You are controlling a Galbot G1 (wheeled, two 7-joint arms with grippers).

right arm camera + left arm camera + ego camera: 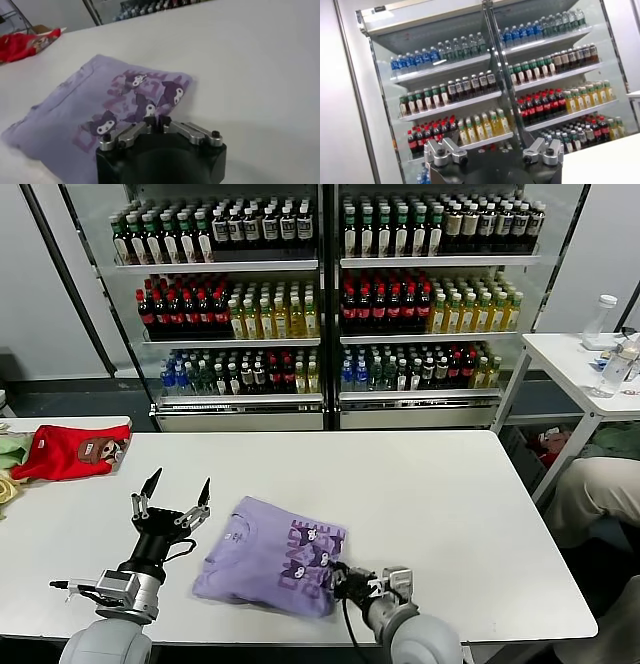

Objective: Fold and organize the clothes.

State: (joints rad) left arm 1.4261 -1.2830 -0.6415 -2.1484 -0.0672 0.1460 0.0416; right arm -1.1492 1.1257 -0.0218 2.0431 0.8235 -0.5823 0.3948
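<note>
The lavender T-shirt [270, 554], folded into a rough rectangle with its dark purple cartoon print up, lies on the white table [450, 484] near the front edge. My right gripper [338, 576] sits low at the shirt's near right corner. In the right wrist view its fingers [157, 120] are nearly together, closing on the shirt's [100, 95] printed fabric. My left gripper [178, 489] stands just left of the shirt, fingers pointing forward and spread wide, holding nothing.
A red garment [70, 451] with a brown cartoon patch lies at the table's far left, with pale green and yellow garments [8, 452] beside it. A glass-door bottle cooler [320, 304] stands behind. A small side table [580, 364] with bottles and a seated person's leg [590, 494] are on the right.
</note>
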